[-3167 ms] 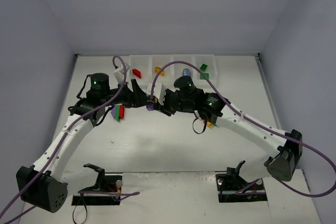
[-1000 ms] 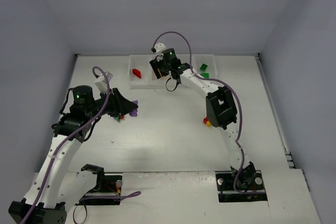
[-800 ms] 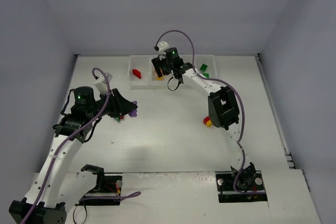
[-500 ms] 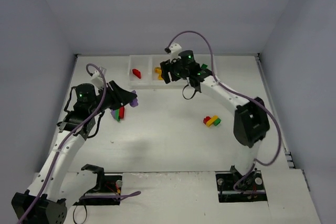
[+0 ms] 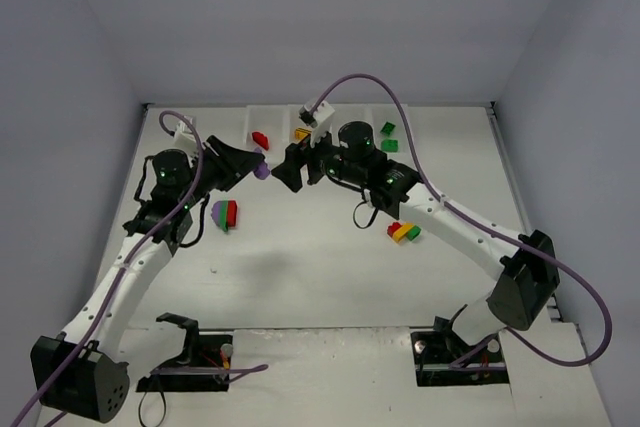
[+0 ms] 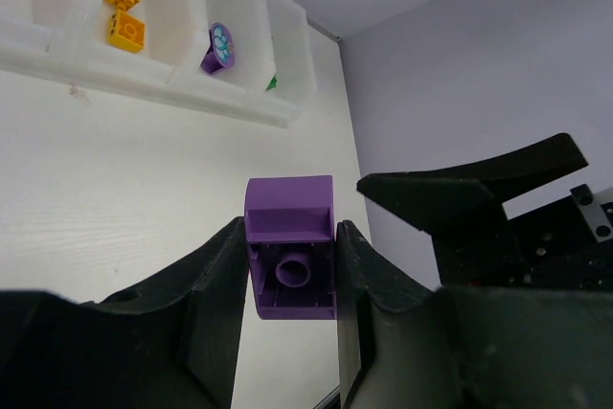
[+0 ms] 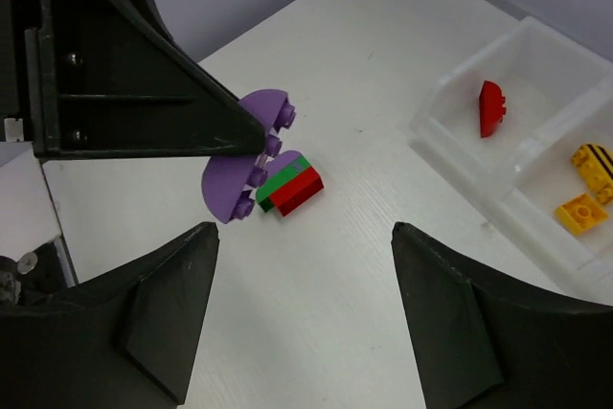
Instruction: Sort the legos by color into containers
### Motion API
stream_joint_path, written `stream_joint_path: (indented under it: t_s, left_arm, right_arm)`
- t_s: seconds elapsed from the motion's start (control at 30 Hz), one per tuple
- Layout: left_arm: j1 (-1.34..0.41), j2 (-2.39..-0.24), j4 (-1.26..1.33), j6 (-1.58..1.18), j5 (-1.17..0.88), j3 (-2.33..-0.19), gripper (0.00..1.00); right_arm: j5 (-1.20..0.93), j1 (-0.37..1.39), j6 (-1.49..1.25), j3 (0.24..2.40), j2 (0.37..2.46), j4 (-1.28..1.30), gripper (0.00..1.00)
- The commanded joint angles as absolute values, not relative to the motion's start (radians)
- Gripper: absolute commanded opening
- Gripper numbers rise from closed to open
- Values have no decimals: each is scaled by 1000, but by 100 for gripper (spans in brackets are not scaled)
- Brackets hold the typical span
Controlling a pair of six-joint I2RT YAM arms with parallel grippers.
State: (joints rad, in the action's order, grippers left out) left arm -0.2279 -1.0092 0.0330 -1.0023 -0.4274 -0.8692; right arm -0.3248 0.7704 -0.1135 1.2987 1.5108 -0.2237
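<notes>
My left gripper [image 5: 253, 162] is shut on a purple lego [image 5: 261, 169], held above the table just in front of the containers [image 5: 275, 127]. Its wrist view shows the purple lego [image 6: 290, 261] clamped between both fingers, hollow underside facing the camera. My right gripper [image 5: 284, 169] stands open, right beside that brick and facing it. The right wrist view shows the purple lego [image 7: 251, 155] ahead of the open jaws [image 7: 305, 237], which hold nothing. A purple-green-red clump [image 5: 226, 214] lies on the table below. A red-yellow-green clump [image 5: 404, 232] lies under the right arm.
The bins hold a red brick [image 5: 260, 139], yellow bricks [image 5: 301, 134] and green bricks [image 5: 389, 137]. In the left wrist view a purple piece [image 6: 220, 45] sits in the third bin. Grey walls close in the table on three sides. Purple cables arc over both arms.
The right arm swung from over the bins up and left toward the left gripper, its jaws widening. The left gripper carried the purple lego up and right toward the bins.
</notes>
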Motion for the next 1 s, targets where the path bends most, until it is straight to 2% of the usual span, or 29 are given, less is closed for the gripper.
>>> stream_joint_path:
  t_s: [0.0,0.67,0.97]
  left_arm:
    - [-250,-1009,173,-1043,-405,-922,0]
    - [-301,-1035,183,-1020,-341,-943,0]
    - [-310,-1035,198,-1019,-337,-948,0]
  right_arm:
    - [-350,778,-169,1308,1491,-344,70]
    - [-399,813,-187,1396,1574,-376,63]
    - [-385,821,-187,1402,1603,-383,56]
